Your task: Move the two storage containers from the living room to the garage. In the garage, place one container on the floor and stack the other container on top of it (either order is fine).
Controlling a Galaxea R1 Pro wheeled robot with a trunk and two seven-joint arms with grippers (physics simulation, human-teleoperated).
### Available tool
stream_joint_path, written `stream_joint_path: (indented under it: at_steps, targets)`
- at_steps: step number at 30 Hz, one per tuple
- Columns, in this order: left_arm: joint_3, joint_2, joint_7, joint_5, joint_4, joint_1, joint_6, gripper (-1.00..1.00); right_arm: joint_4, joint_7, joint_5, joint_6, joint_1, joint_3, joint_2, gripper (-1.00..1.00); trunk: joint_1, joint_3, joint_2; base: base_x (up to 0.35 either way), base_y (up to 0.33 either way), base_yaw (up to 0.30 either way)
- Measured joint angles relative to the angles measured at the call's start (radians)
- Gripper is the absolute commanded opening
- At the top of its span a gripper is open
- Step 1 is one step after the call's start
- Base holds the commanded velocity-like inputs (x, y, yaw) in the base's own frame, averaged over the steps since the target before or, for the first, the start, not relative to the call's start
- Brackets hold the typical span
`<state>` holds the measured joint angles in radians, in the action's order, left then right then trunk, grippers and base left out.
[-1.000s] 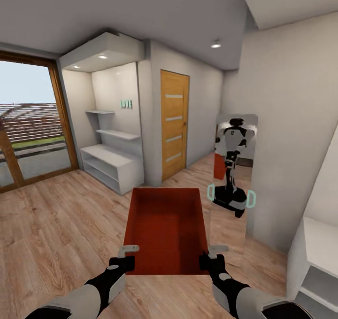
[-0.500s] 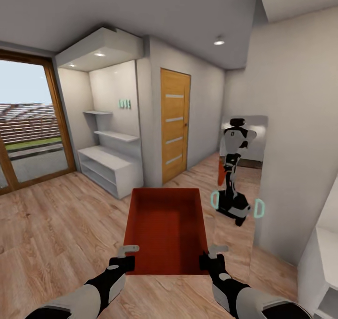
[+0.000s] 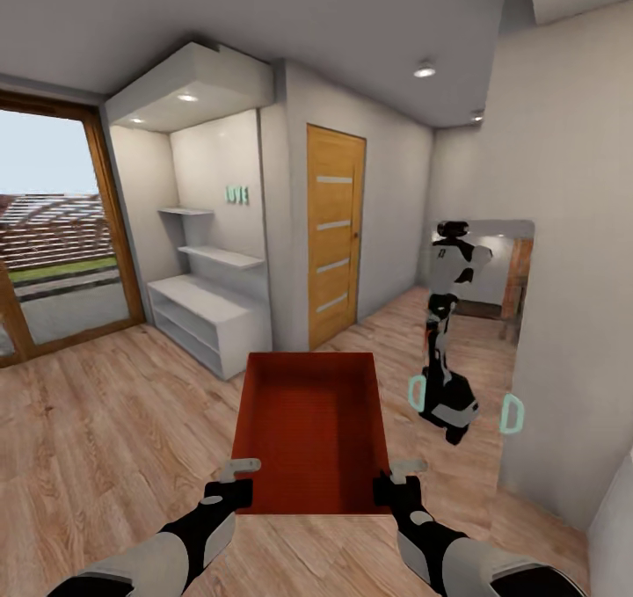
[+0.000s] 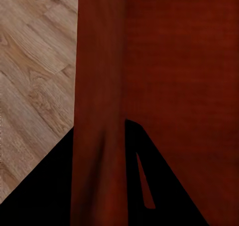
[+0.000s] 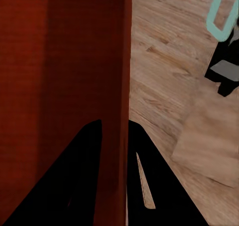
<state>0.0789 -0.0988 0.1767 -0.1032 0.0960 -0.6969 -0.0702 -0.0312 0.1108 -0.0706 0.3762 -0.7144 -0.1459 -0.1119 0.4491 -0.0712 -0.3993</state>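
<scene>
We carry one storage container [image 3: 309, 430] in front of us, held off the ground between both arms. Our left end effector [image 3: 236, 480] is clenched on the near left corner of its rim, one finger [image 4: 45, 186] outside the wall and one inside. Our right end effector [image 3: 397, 478] grips the near right corner the same way, its fingers [image 5: 74, 181] pinching the thin wall. The container is open-topped and empty.

Below and around the end effectors lies the light wood plank floor [image 3: 105, 421]. Just beyond the right end effector a mirror [image 3: 470, 333] on the wall shows our own reflection. Past the container's far end stands a wooden door [image 3: 334, 236]. Farther off beyond the left end effector are white shelves [image 3: 207, 311] in an alcove and a large window [image 3: 53, 236].
</scene>
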Motion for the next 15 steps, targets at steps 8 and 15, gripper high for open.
stream_joint_path:
  at_steps: [8,15]
  targets:
    - [0.000,0.000,0.000,0.000,0.000,0.000,0.000,-1.00,0.000,0.000,0.002,0.000,0.000,0.002,0.000,-1.00,0.000,0.000,0.000,0.322,0.000,0.263]
    - [-0.001,0.000,-0.003,0.000,0.000,0.000,-0.001,-1.00,0.000,-0.002,0.007,0.000,0.000,0.006,0.001,-1.00,0.000,0.000,0.000,0.322,0.000,0.080]
